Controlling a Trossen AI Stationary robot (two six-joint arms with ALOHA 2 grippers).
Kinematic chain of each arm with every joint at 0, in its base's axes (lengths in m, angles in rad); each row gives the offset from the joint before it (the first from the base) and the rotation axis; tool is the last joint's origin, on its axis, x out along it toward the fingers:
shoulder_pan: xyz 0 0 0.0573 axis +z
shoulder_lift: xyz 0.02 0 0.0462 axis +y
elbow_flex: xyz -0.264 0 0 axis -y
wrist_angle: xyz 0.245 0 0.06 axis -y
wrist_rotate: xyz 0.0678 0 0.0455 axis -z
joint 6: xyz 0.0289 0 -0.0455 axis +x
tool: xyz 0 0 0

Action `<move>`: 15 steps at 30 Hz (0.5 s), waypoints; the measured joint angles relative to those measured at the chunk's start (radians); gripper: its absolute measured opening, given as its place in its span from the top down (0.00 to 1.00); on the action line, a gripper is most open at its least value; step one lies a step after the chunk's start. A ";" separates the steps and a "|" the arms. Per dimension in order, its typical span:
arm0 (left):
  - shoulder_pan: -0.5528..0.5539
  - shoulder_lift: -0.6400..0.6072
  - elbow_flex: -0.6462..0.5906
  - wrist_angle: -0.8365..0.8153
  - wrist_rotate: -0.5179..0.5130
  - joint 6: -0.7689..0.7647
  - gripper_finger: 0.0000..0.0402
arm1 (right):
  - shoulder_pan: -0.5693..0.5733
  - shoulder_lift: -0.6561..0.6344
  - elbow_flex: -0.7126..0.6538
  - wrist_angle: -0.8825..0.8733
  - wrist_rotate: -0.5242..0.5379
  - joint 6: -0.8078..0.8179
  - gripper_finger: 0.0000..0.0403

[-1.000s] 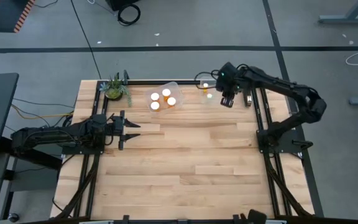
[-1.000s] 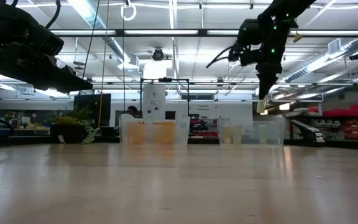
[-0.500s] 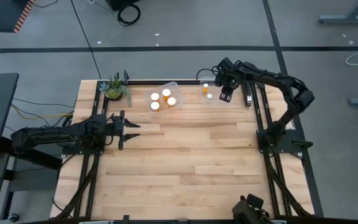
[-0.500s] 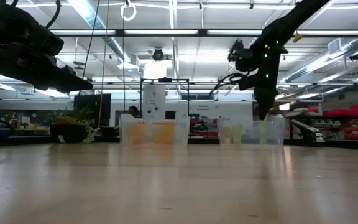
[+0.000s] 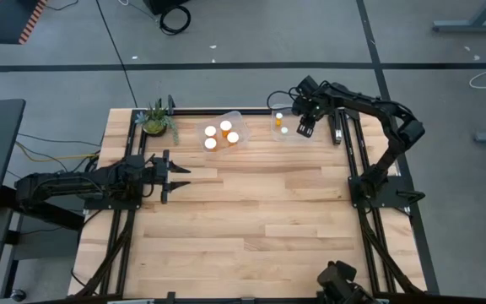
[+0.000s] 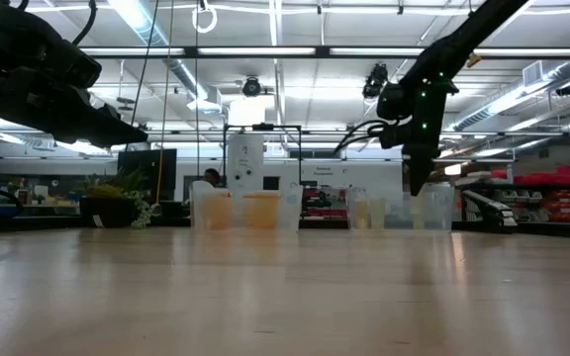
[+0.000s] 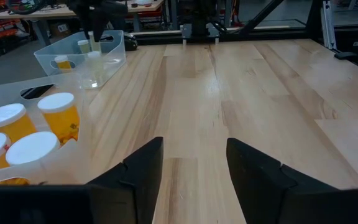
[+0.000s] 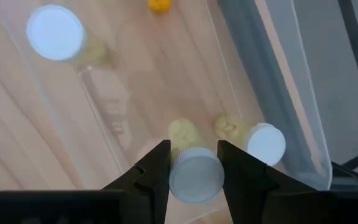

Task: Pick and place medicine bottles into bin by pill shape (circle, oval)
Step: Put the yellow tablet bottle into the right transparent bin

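Note:
Two clear tubs stand at the table's far edge. The left tub [image 5: 236, 118] holds several orange, white-capped medicine bottles [image 5: 225, 127], also in the left wrist view [image 7: 59, 115]. My right gripper [image 5: 305, 128] points down into the right tub [image 5: 274, 138] and is shut on a pale, white-capped bottle [image 8: 196, 176]. Three more capped bottles [image 8: 55, 32] [image 8: 265, 144] stand on that tub's floor. My left gripper [image 5: 174, 169] waits open and empty over the table's left side. My right gripper pinches the bottle's white cap [image 8: 176, 177] between its two fingers, one on each side. The fingers come from above, pointing down. The bottle hangs upright below them inside the right tub. I cannot tell whether its base touches the tub floor.
A small potted plant [image 5: 157, 120] stands at the far left corner beside the left tub. An orange bottle stands in the right tub. Bare wood [image 5: 260, 219] spans the middle and near part of the table.
My right gripper has gone down and a little toward the far edge, carrying the bottle from above the right tub's rim down into the tub. The bottle stays upright in the hold.

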 joint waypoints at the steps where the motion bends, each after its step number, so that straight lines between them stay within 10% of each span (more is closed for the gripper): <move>1: 0.000 0.000 0.000 0.000 0.000 0.000 0.53 | -0.003 0.000 0.000 0.003 -0.007 0.002 0.67; 15: 0.000 0.000 0.000 0.000 0.000 0.000 0.53 | -0.002 0.000 -0.085 0.049 -0.015 0.026 0.67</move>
